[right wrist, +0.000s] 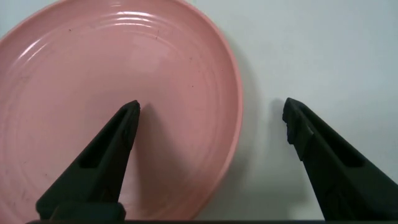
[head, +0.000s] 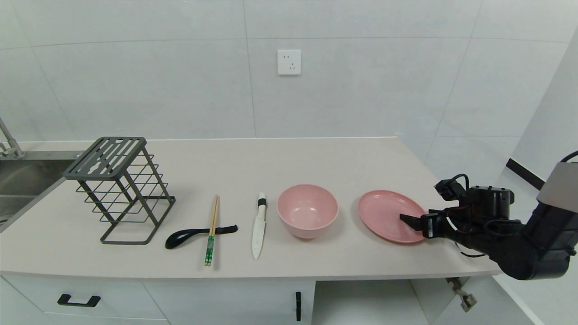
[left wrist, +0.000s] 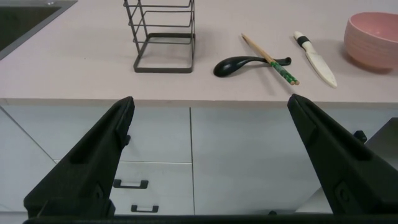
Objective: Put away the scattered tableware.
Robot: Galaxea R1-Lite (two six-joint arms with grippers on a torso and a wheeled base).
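**Tableware laid out on the counter; right gripper at the plate**

Left gripper (left wrist: 211,99): wide open, empty, facing the cabinet (left wrist: 249,149) fronts. On the counter (head: 316,158), left to right: wire rack (head: 119,189), black spoon (head: 180,237) crossed by chopsticks (head: 211,230), knife (head: 259,225), pink bowl (head: 307,210), pink plate (head: 384,212). Right gripper (right wrist: 211,107): wide open, empty, straddling the plate's right rim.

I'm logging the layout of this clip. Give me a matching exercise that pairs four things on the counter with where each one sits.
Things:
1. spoon
2. knife
3. plate
4. rack

Places:
A. nearest the sink
B. crossed by the chopsticks
C. rim between the open fingers of the right gripper
D. between the chopsticks and the bowl

Pairs: 1-B, 2-D, 3-C, 4-A
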